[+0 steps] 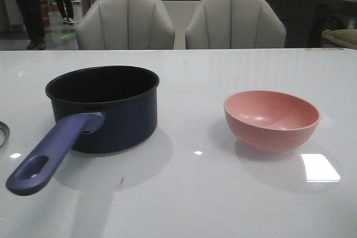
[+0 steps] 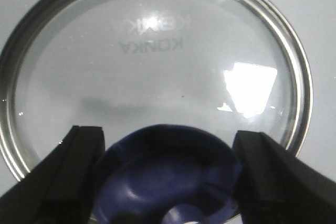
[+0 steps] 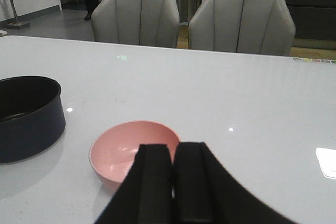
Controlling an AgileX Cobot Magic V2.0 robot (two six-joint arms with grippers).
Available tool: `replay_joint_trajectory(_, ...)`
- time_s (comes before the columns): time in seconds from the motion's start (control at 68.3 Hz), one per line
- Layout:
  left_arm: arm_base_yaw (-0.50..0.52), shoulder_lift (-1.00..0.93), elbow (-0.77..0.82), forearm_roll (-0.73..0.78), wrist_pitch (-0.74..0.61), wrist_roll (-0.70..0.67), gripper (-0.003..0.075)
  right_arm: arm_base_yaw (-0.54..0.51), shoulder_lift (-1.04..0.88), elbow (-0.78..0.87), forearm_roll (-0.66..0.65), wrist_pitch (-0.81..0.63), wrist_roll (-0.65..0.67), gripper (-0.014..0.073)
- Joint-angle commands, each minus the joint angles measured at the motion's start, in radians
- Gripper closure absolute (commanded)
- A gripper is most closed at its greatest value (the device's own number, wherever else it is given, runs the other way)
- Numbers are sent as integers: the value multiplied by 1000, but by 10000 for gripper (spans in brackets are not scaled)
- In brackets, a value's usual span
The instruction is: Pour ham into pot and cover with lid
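The dark navy pot (image 1: 114,110) stands left of the table's middle, its purple-blue handle (image 1: 50,154) pointing toward the front edge. Its inside is dark and no ham shows anywhere. The clear glass lid (image 2: 157,66) lies flat on the table, and only a sliver of its rim (image 1: 3,132) shows in the front view. My left gripper (image 2: 168,150) is open, one finger (image 2: 79,171) on each side of the lid's dark blue knob (image 2: 168,182), close against it. My right gripper (image 3: 173,153) is shut on nothing, just on the near side of the pink bowl (image 3: 128,148).
The pink bowl (image 1: 271,118) sits right of the pot and looks empty. Two grey chairs (image 1: 125,23) stand behind the table's far edge. People stand in the far background at the left.
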Motion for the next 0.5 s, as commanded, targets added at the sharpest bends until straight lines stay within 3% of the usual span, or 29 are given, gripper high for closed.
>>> replay_joint_trajectory(0.0,2,-49,-29,-8,-1,-2,461,1,9,-27,-4,-80,-10,444)
replay_joint_trajectory(0.483,-2,-131,-159,-18,43,-2,461,1,9,-27,-4,-80,-10,444)
